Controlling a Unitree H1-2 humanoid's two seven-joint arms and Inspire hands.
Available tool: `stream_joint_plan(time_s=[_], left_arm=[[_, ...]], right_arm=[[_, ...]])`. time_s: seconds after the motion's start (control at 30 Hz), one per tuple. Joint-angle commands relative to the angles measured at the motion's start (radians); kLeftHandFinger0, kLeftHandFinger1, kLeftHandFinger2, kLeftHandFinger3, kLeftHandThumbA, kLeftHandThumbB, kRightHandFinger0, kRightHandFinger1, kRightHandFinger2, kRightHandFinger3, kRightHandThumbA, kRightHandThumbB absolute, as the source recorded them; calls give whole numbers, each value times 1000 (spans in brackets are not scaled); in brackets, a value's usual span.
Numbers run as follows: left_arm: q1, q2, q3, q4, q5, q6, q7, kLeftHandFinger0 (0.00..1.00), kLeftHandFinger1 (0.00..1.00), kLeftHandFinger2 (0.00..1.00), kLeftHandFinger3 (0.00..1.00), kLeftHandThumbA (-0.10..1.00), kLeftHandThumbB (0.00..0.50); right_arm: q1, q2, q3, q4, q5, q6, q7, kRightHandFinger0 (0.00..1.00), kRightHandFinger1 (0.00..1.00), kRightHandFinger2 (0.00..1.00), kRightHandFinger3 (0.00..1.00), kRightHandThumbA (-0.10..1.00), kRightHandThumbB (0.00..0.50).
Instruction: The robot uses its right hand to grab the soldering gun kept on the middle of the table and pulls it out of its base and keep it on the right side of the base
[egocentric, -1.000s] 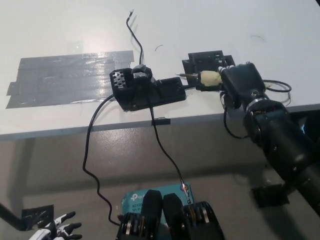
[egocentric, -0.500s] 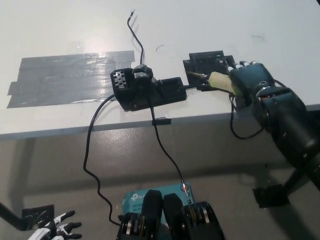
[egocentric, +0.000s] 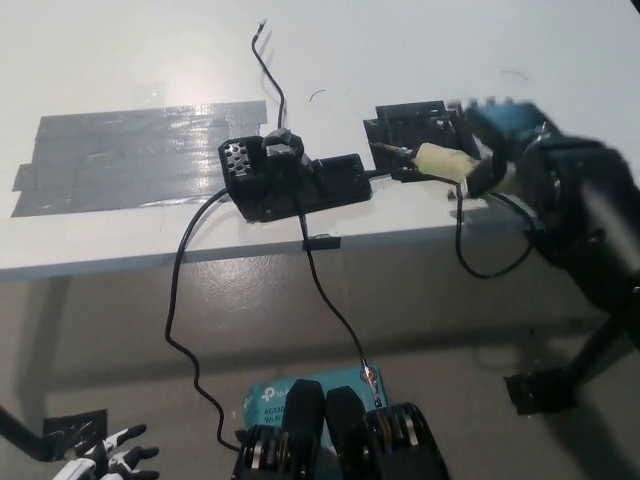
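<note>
**Soldering gun let go by the right hand, clear of its base**

The black right hand (egocentric: 510, 150) sat over the right part of the white table (egocentric: 400, 60), blurred in the head view, opening and letting go of the rear of the soldering gun (egocentric: 435, 160). The gun's pale yellow grip stuck out from under the hand toward the picture's left, and its thin metal tip pointed on toward the black base (egocentric: 295, 180), which stood near the table's front edge around the middle. The tip was apart from the base, with a short gap of table between them. Tip and grip lay over the front edge of a flat patch of black tape stuck on the table just behind them; whether the gun touched the table or the tape could not be told. A thin black cable (egocentric: 490, 265) looped down from the hand below the table edge. Another black cable (egocentric: 180, 300) ran from the base over the table edge toward the floor. A broad patch of grey tape (egocentric: 130, 155) covered the table left of the base.

The white left hand (egocentric: 110, 460) rested at the picture's lower left, low beside the floor, its fingers spread and holding nothing.
</note>
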Motion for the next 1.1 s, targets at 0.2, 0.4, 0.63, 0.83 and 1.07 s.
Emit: stream_joint_plan(time_s=[0.2, 0.4, 0.63, 0.83, 1.07], left_arm=[[17, 12, 10, -17, -3, -26, -16, 672, 740, 814, 925, 642, 342], [7, 14, 11, -15, 3, -18, -9, 671, 734, 815, 924, 636, 341], [21, 2, 11, -2, 7, -37, -4, 652, 716, 791, 899, 643, 367], [28, 8, 27, -4, 3, -42, -3, 667, 746, 806, 994, 647, 340], [27, 13, 49, -7, -9, -48, -11, 661, 743, 806, 957, 640, 352]], right_arm=[[169, -143, -250, -523, 235, 100, 138, 1000, 1000, 1000, 1000, 1000, 500], [397, -101, -536, -794, 460, 111, 122, 1000, 1000, 1000, 1000, 1000, 417], [726, 48, -754, -831, 584, 41, -67, 1000, 1000, 1000, 1000, 786, 275], [918, 171, -840, -614, 670, -152, -157, 741, 830, 979, 1000, 519, 234], [904, 171, -834, -473, 645, -215, -229, 595, 646, 757, 1000, 506, 213]])
